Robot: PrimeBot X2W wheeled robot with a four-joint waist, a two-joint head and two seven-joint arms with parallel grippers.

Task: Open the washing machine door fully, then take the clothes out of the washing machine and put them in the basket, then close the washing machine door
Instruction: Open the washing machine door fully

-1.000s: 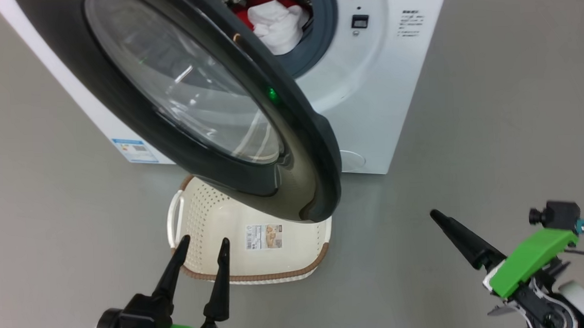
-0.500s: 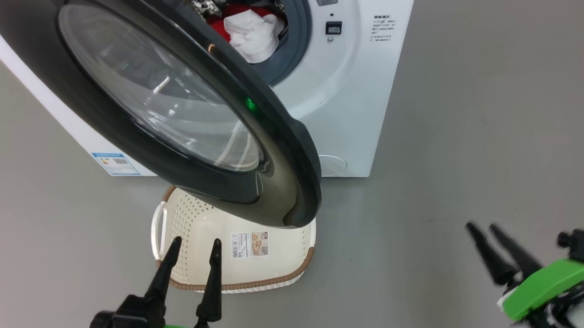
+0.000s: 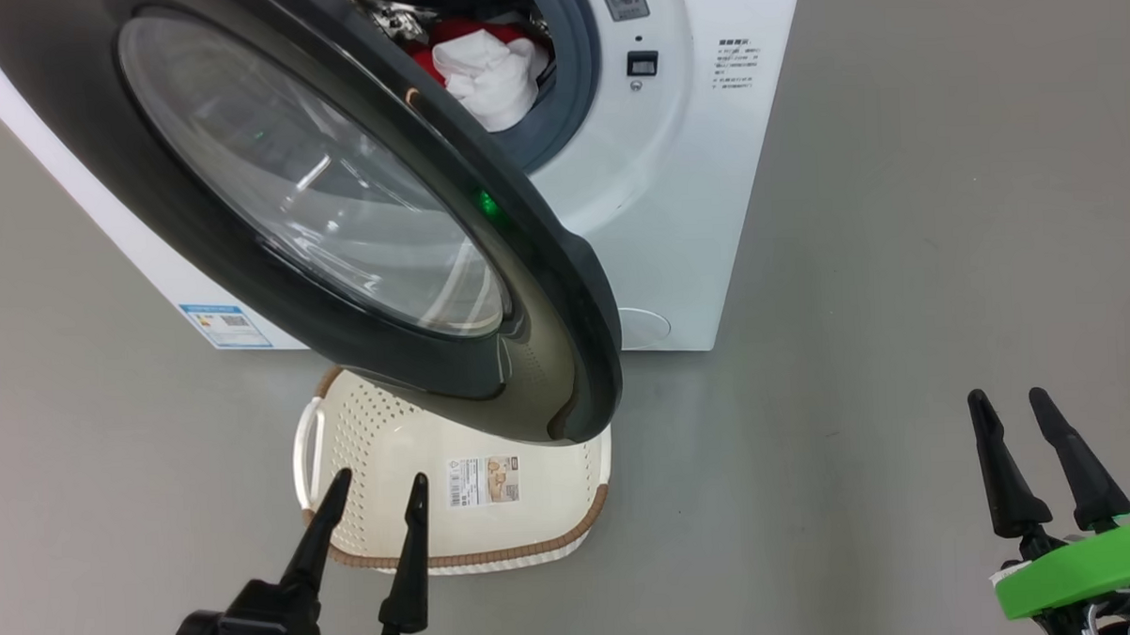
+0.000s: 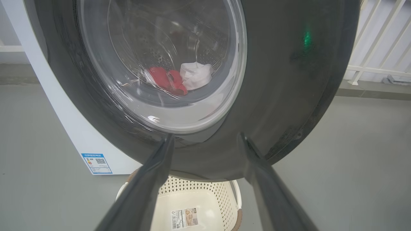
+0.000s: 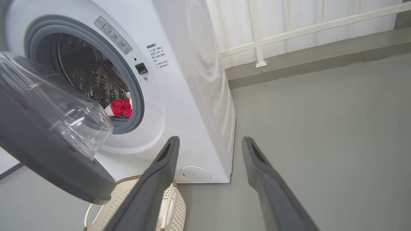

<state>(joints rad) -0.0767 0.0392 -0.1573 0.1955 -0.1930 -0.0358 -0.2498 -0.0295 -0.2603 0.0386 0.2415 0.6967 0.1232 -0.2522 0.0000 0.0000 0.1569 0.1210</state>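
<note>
Your left gripper [image 3: 381,476] is hanging low over the near rim of the basket [image 3: 479,554], jaws spread and gripping nothing. Your right gripper [image 3: 1008,398] is waiting well off to the right above the floor [image 3: 861,457], jaws likewise released and carrying nothing.

The basket is sitting on the floor just in front of the washer [image 3: 684,219], with nothing but its paper label [image 3: 483,480] in it. Its far half is lying under the door [image 3: 529,375].

The door is standing part-open, hinged on your left, its free edge pointing toward you and overhanging the basket. Judgement: the opening step is not finished, and the door as it hangs is obstructing both the drum mouth and the drop into the basket. You are being advised to bring a gripper against the inner face near the free edge, where leverage is greatest, and to push along the door's arc toward your left, not straight across it. Be keeping contact on the black rim [image 3: 196,246] rather than the glass bowl [image 3: 316,195], which is looking slick and curved and is likely to shed a tip. Be watching the left gripper: it is sitting close below the rim.

Beyond, the clothes [image 3: 486,76] are lying at the front of the drum [image 5: 90,73], near the grey gasket [image 3: 575,63]: a white piece bunched in front, red fabric behind it, both looking soft and limp.
</note>
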